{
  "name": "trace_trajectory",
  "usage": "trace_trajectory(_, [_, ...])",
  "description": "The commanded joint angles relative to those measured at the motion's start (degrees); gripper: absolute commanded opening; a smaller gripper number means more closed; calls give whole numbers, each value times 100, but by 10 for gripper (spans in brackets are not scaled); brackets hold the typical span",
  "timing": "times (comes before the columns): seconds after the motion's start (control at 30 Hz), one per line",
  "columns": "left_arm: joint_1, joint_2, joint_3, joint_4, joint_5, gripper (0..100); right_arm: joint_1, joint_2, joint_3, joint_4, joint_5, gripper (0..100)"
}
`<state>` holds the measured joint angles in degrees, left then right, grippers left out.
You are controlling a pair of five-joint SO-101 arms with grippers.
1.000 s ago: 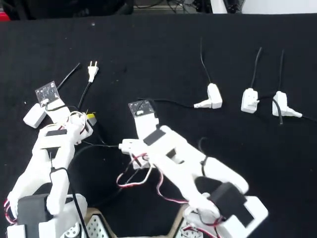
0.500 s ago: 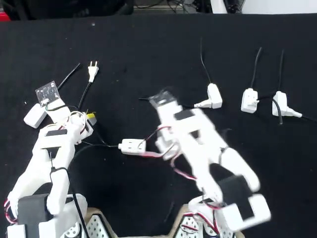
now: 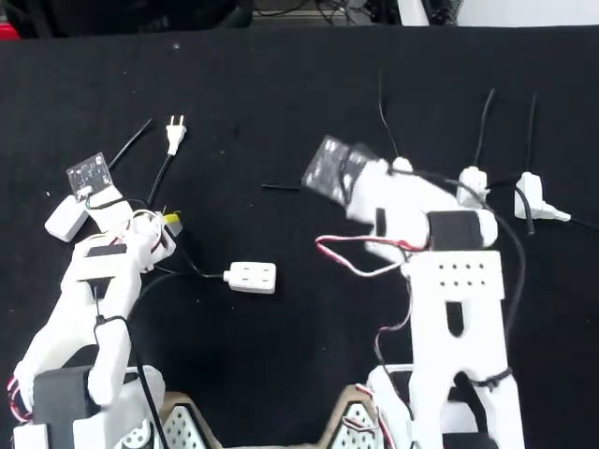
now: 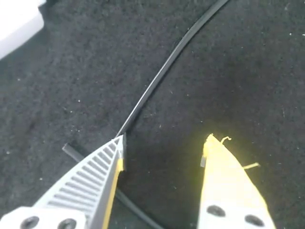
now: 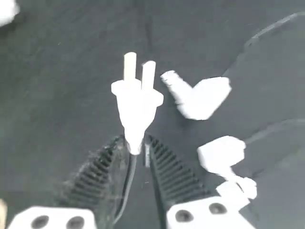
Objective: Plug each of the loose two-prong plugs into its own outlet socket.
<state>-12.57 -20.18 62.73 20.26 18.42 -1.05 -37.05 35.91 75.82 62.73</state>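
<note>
My right gripper point(image 5: 136, 143) is shut on the tail of a white two-prong plug point(image 5: 137, 102), whose prongs point away from the wrist. Just past the prongs lies a white socket with a plug in it point(image 5: 198, 98). In the high view the right arm point(image 3: 430, 229) hangs over that socket's place at the back right. A loose white outlet socket point(image 3: 251, 277) lies mid-table, on a black cord. Another loose plug point(image 3: 174, 134) rests at the back left. My left gripper point(image 4: 162, 145) stands open over a thin black cable point(image 4: 157, 81), close to the cloth point(image 3: 167, 227).
Two more white sockets with plugs point(image 3: 473, 187) point(image 3: 535, 198) lie at the back right, their black cords pointing toward the far edge. A white socket block point(image 3: 64, 218) sits beside the left arm. Black cloth covers the table point(image 3: 281, 84).
The right arm has swung from beside the loose mid-table socket to the back right, near the row of sockets. That socket stayed where it was. The left arm has not moved.
</note>
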Motion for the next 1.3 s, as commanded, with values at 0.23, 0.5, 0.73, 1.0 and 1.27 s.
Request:
trace_trajectory(0.23, [-13, -105, -57, -62, 44, 263, -598, -180, 3653, -2567, -114, 16])
trace_trajectory(0.5, [-13, -105, -66, -62, 35, 263, -809, -189, 3319, -1468, -1011, 237])
trace_trajectory(0.73, [-13, -105, -66, -62, 35, 263, -1108, -145, 2404, -1495, -2004, 160])
trace_trajectory(1.0, [-13, -105, -57, -62, 26, 263, -1116, 365, 2774, -2268, -1679, 155])
trace_trajectory(1.27, [-13, -105, -66, -62, 26, 263, -1257, 980, 2659, -2303, -1248, 155])
